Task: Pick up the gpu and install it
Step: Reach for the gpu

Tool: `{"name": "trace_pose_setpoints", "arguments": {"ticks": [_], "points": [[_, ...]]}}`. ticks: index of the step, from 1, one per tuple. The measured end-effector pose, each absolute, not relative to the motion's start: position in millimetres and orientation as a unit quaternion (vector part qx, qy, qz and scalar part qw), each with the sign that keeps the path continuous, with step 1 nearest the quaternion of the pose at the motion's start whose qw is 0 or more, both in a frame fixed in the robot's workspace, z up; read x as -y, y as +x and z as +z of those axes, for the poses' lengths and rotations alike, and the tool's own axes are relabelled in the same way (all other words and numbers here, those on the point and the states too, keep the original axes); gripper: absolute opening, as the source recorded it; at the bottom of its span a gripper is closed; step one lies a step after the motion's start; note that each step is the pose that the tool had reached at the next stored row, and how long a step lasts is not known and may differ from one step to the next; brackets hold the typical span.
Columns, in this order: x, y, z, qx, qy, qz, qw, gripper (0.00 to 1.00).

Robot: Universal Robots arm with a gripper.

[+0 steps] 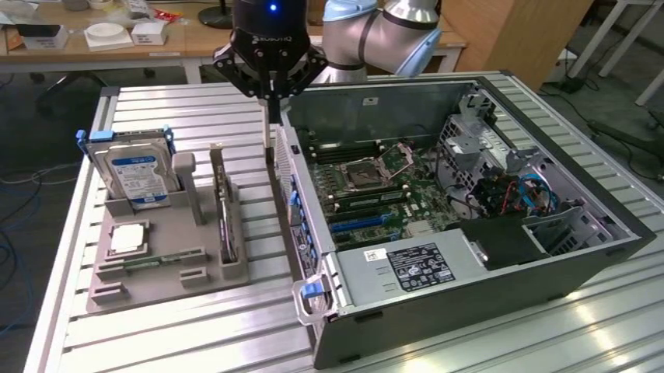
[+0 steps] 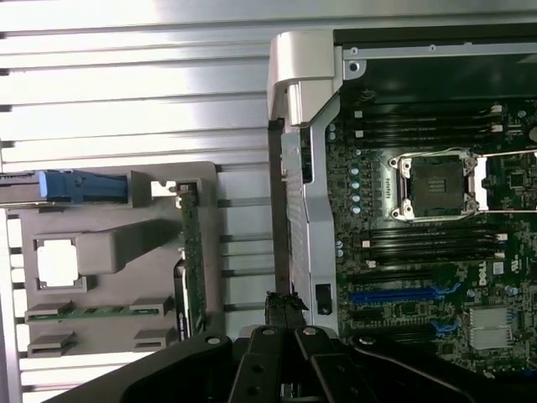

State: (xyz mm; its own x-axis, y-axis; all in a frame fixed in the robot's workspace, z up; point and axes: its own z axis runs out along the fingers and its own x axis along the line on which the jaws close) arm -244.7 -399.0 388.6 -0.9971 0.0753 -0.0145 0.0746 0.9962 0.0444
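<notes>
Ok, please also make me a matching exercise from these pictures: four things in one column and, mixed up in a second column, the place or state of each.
Things
1. gpu
2. hard drive
3. memory stick
4. gripper

Places or states
A. shut, above the wall of the computer case that faces the holder
B. stands on its long edge in a low slot of the grey holder
C. stands on edge in the holder slot nearest the case
D. stands upright in the holder, blue and white label showing

Pairs: 1-C, 2-D, 3-B, 4-A
</notes>
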Motion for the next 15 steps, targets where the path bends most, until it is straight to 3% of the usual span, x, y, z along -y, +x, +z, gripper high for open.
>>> {"name": "trace_pose_setpoints", "arguments": {"ticks": [15], "points": [[399,-269,387,-0.999,0.038,0.022,0.005,0.1]]}}
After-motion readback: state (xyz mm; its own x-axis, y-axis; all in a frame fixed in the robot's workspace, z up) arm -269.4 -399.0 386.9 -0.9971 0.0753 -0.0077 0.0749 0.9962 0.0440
